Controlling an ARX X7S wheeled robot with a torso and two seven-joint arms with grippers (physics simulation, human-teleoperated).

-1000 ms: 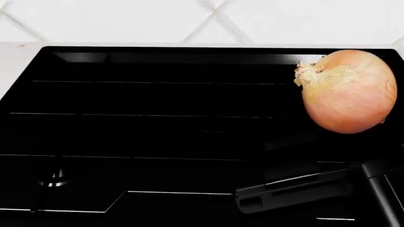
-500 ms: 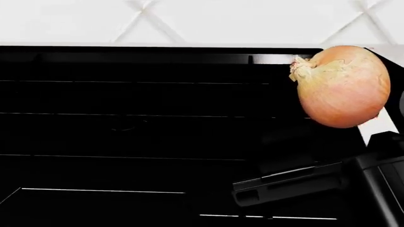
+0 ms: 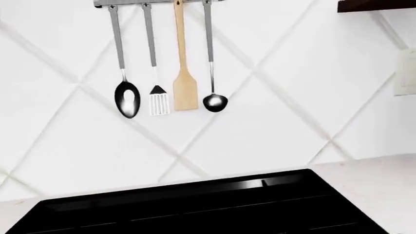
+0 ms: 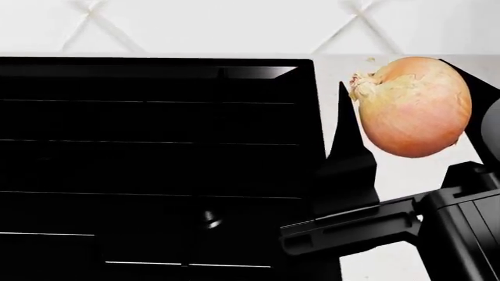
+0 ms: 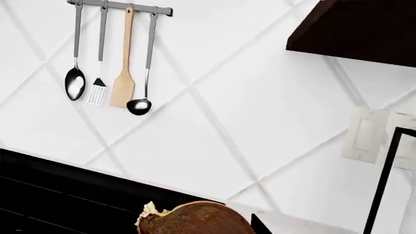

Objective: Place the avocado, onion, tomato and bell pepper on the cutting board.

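Note:
The onion (image 4: pixel 411 106), a tan-orange bulb with its pale root tuft pointing left, hangs in the air at the right of the head view. My right gripper (image 4: pixel 400 79) is shut on it, one black finger (image 4: pixel 345 153) on its left side and the other behind its right edge. In the right wrist view the onion (image 5: pixel 195 220) peeks in at the bottom edge, looking dark brown. My left gripper shows in no view. The avocado, tomato, bell pepper and cutting board are out of view.
A black cooktop (image 4: pixel 156 146) fills the left and middle of the head view, with pale counter (image 4: pixel 390 181) to its right. On the tiled wall hangs a utensil rail (image 3: pixel 159 4). A dark shelf (image 5: pixel 357 29) and wall sockets (image 5: pixel 364 134) lie to the right.
The head view has swung right: the cooktop slid left and pale counter now shows under the onion. The onion stays held in the right gripper.

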